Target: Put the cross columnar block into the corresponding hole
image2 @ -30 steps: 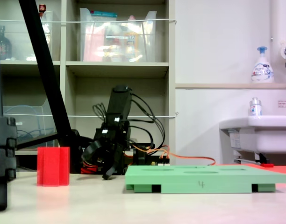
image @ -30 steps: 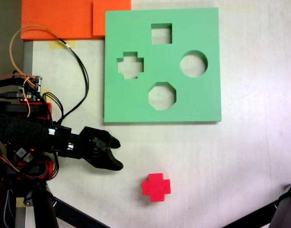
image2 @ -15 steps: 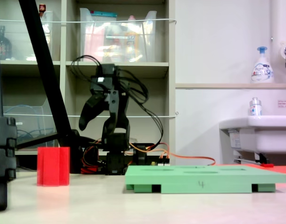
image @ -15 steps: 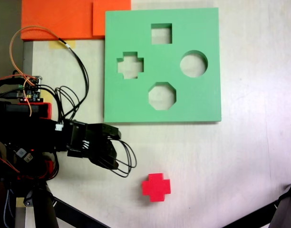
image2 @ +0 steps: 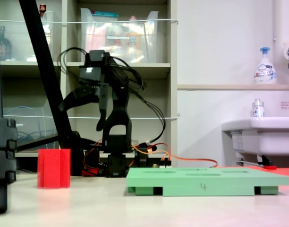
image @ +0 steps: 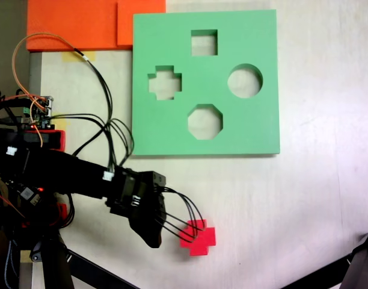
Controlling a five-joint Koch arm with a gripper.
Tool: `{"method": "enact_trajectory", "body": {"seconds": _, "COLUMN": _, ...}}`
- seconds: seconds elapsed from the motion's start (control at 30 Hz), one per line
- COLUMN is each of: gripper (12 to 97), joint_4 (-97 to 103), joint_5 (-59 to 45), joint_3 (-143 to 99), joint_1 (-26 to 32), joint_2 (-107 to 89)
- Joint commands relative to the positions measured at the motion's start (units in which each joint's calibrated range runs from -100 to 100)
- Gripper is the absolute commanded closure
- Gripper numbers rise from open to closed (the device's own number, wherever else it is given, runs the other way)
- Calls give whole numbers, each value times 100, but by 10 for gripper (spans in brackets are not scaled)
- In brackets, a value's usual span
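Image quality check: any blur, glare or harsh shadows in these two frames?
Top-down fixed view: even light, soft shadows, the green board sharp, the gripper a dark mass with little detail. Low side fixed view: the red block sharp; a dark near object at the left edge is out of focus.

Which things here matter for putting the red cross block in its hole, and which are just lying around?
Part of the job:
- red cross block
- plus-shaped hole in the green foam board
- gripper, raised above the table

Just lying about:
- orange foam sheets beside the board
- soap pump bottle and sink
- shelf bins
- black tripod leg
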Motion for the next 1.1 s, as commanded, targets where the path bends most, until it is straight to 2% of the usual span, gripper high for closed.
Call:
{"method": "enact_trajectory", "body": {"seconds": 0.0, "gripper": 346, "joint_4": -174, "joint_5": -112, "joint_3": 675, "joint_1": -39, "joint_2": 657}}
{"method": "enact_trajectory", "body": {"seconds": 0.57, "gripper": 346, "joint_4": 356, "joint_5": -220, "joint_3": 1891, "joint_1": -83, "joint_2": 3785}}
{"method": "enact_trajectory", "body": {"seconds": 1.07, "gripper": 347, "joint_4": 366, "joint_5": -391, "joint_3": 2450, "joint_1": -313, "joint_2": 5335}}
